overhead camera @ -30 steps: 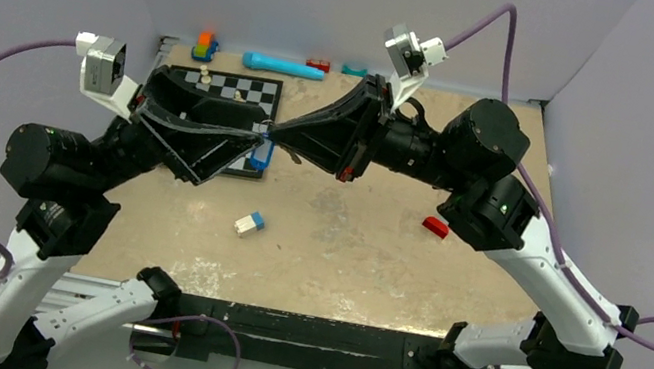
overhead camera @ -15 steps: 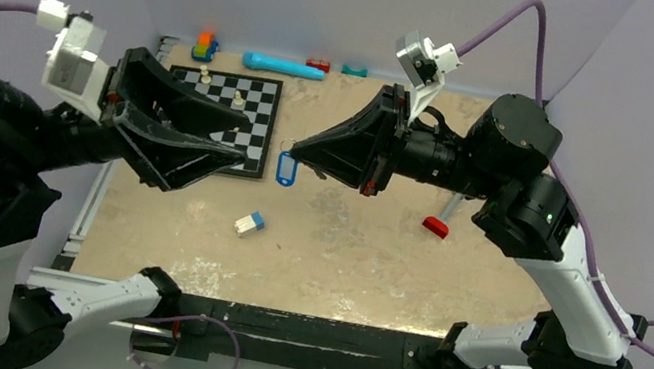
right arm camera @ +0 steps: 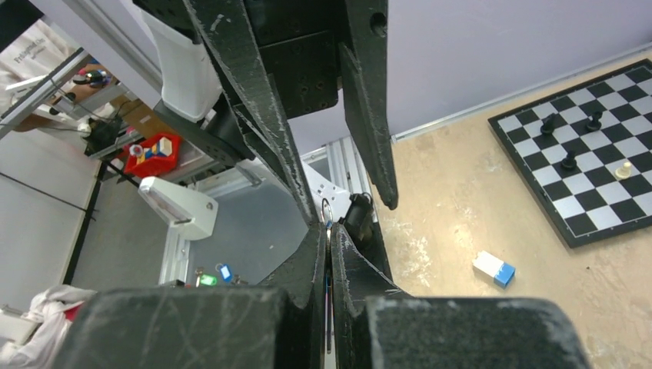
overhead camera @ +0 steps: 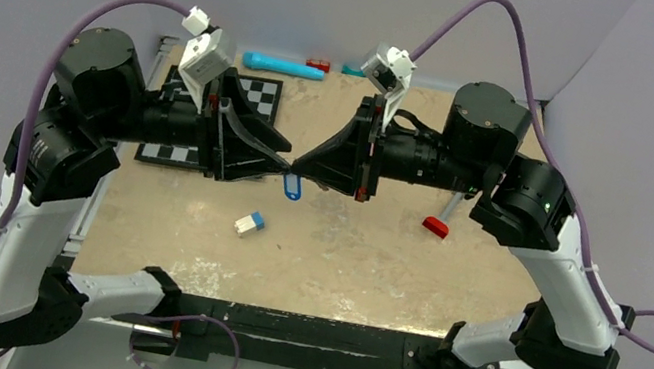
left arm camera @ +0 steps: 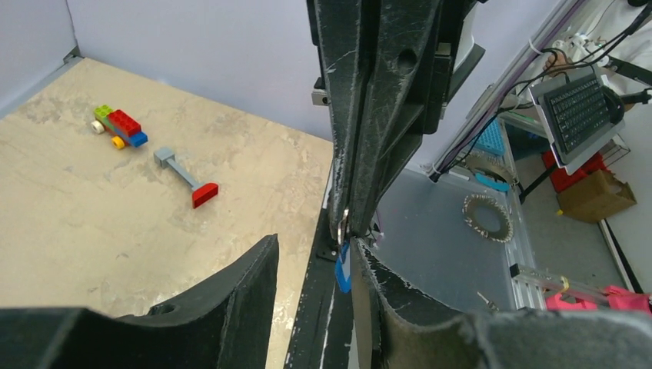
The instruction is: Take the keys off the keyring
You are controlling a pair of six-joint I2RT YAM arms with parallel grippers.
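**Overhead and wrist views: the two arms meet tip to tip above the beige tabletop (overhead camera: 362, 252).**

- **Right arm:** The right gripper (overhead camera: 299, 163) has its jaws pressed together. It pinches the small metal keyring (left arm camera: 340, 226) at its very fingertips and holds it in the air.
- **Keys:** A blue key (overhead camera: 292, 186) tag hangs below the ring, between the tips of the two arms. The plain silver key cannot be made out in any view.
- **Left arm:** The left gripper (overhead camera: 280, 167) faces the right one with its jaws apart and nothing clamped between them. In its wrist view the blue tag lies just beside the inner face of one finger (left arm camera: 384, 300), apart from the other.

**Step in hand (judged):** the left jaws are closing to take hold of the bunch so that the right gripper can let go and grip anew.

**Doing it well:**
- The left jaws should close on the flat faces of the blue tag alone. They should catch neither the ring nor the right fingertips.
- The tag dangles freely, so a slow closure is less likely to knock it aside.
- The right jaws should then open only once the left hold is firm.
- Letting go sooner could drop everything onto the table.
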